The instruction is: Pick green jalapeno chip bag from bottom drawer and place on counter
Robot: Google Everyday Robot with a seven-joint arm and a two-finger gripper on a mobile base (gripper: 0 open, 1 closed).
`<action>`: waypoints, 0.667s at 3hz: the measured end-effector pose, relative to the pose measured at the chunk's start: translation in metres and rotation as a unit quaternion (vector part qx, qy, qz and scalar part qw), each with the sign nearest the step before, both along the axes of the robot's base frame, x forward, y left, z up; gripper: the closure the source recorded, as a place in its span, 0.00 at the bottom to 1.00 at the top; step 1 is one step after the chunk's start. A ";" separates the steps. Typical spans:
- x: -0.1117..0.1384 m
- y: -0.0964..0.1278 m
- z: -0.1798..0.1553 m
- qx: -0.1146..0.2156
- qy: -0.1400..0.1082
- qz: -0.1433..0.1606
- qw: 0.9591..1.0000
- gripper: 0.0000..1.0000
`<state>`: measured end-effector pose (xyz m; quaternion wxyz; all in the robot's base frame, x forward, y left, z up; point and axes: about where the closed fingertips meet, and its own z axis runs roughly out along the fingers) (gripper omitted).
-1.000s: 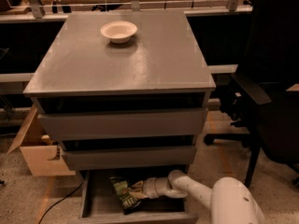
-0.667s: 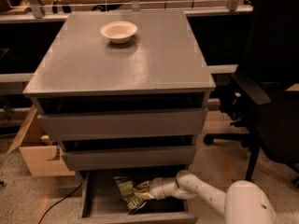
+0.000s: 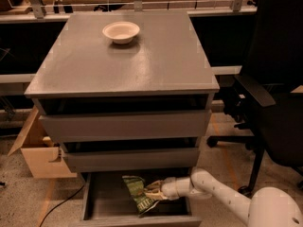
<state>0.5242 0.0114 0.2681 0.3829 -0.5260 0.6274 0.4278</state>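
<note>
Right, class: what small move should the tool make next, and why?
Probably raise the tool a little: it sits against the crinkly dark green chip bag inside the open grey bottom drawer, and the bag must clear the drawer front before heading to the flat grey counter.

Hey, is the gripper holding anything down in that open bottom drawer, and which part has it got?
The gripper looks shut on the green jalapeno chip bag, pinching its right edge, inside the bottom drawer.
</note>
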 end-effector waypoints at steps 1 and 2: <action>0.003 -0.002 0.015 0.001 -0.017 0.002 1.000 1.00; 0.005 -0.015 0.052 -0.003 -0.064 -0.003 0.998 1.00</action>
